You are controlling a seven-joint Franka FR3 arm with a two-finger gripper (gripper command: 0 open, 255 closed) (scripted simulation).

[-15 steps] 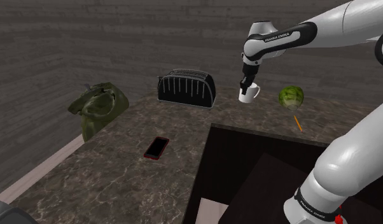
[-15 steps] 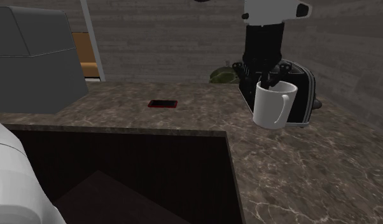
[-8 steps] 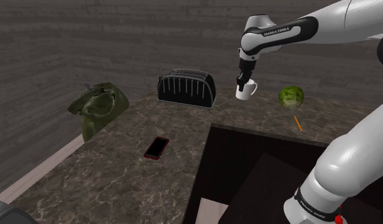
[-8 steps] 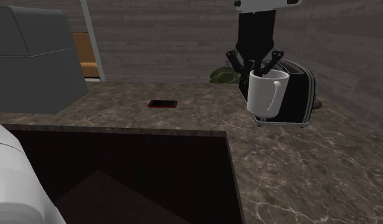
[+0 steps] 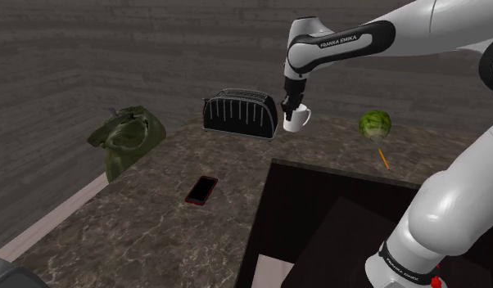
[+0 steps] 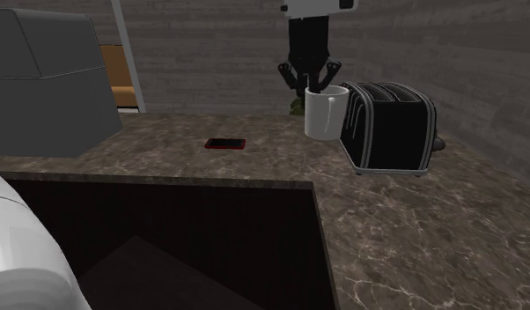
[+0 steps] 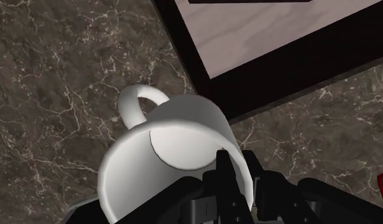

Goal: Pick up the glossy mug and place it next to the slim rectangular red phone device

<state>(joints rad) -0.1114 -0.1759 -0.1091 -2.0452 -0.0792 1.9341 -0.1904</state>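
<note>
Upright white mug (image 6: 323,115) clasped by jaws

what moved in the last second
The gripper, shut on the rim of the white mug, carried it toward the shoulder view's left, from near the green round vegetable to the near end of the toaster, closer to the red phone. It kept its hold throughout. The phone, toaster, vegetable and green bag stayed put.
</note>
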